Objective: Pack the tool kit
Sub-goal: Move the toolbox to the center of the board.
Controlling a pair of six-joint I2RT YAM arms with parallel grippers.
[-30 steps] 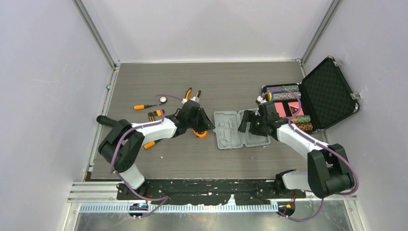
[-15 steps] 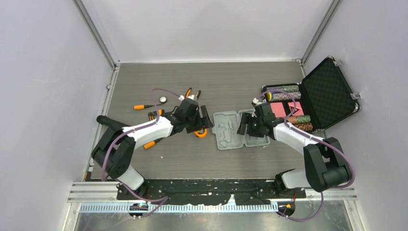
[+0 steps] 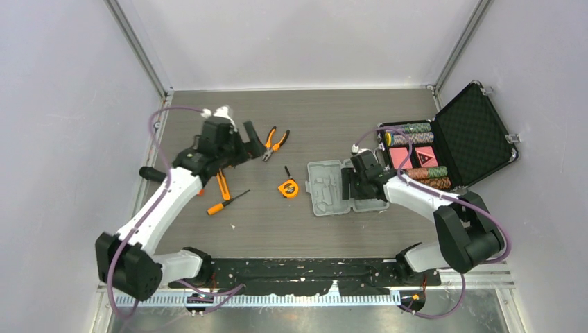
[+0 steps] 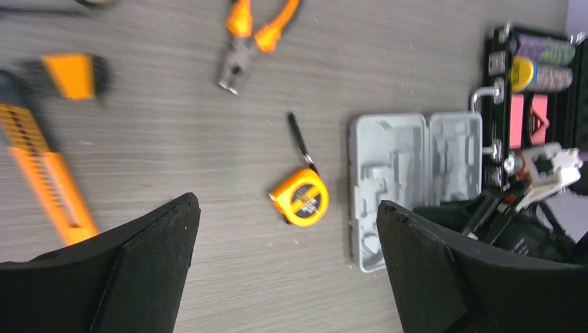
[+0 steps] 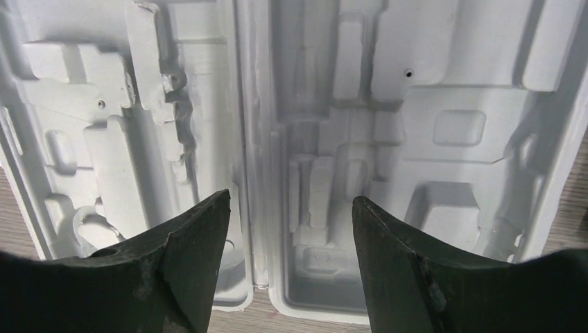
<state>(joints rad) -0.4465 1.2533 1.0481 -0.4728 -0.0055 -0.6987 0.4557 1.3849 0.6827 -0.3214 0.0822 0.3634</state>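
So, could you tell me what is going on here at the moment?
Two robot arms are packing a tool kit. The grey case lies open mid-table, and its moulded slots are all empty. The right gripper hovers just over it, jaws apart, holding nothing. The left gripper is also open and empty, above the loose tools. The pliers, tape measure and a screwdriver lie on the table outside the case. Nothing is packed yet.
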